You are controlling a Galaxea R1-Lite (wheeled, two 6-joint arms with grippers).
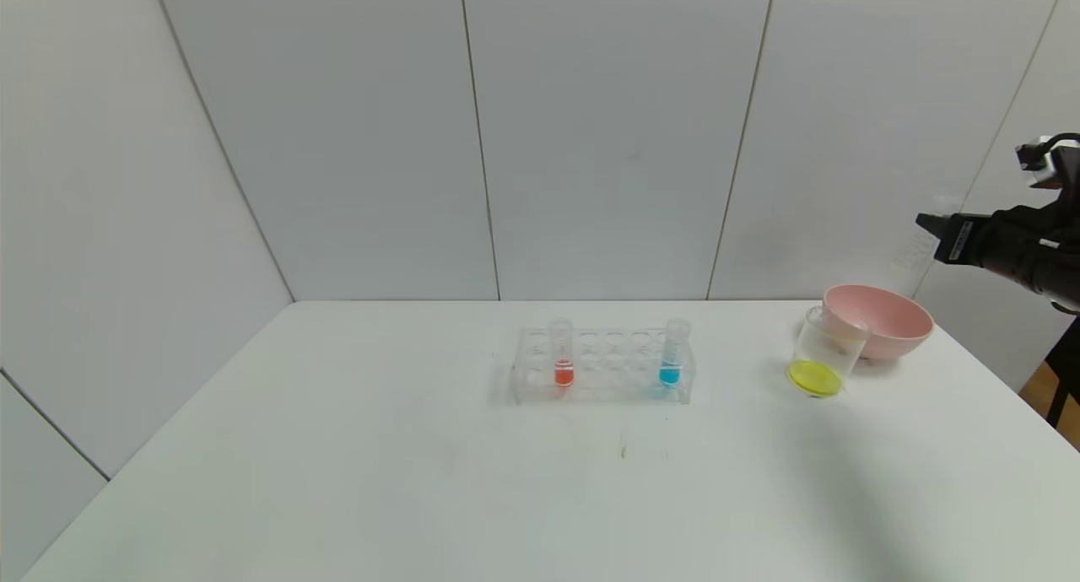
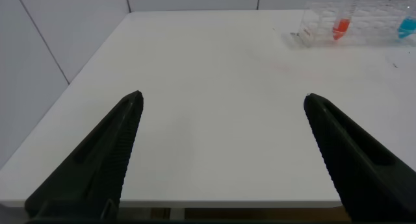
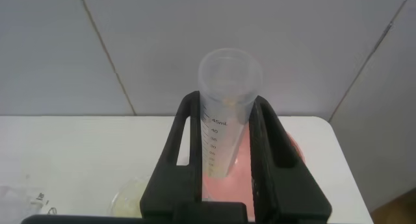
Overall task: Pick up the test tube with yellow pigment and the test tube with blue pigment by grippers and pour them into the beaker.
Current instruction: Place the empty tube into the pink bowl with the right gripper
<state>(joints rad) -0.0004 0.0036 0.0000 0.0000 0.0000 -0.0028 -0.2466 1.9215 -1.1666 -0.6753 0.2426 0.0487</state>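
Holding an emptied-looking clear tube, the right pincer (image 3: 227,152) hangs raised at the right edge of the head view, above and beyond the pink bowl (image 1: 882,319). Its fingers are pinched on the test tube with yellow pigment (image 3: 224,113), which shows only yellowish residue; the tube's long axis runs across the fingers, mouth up. Yellow liquid already lies in the bottom of the beaker (image 1: 823,354), which stands just beside the bowl on the white surface (image 1: 337,481).

Key relation, judged: the test tube with blue pigment (image 1: 672,354) stands upright in the right end of the clear rack (image 1: 603,367), long axis vertical, down and to the left of the right pincer. An orange-red tube (image 1: 562,354) occupies the left end. The left pincer (image 2: 221,152) is spread wide and low at the near left of the surface, the rack well ahead of it. Which arm is nearer the blue tube I cannot tell.

Hidden: the left arm is outside the head view; the right pincer's tips and tube are barely legible there.
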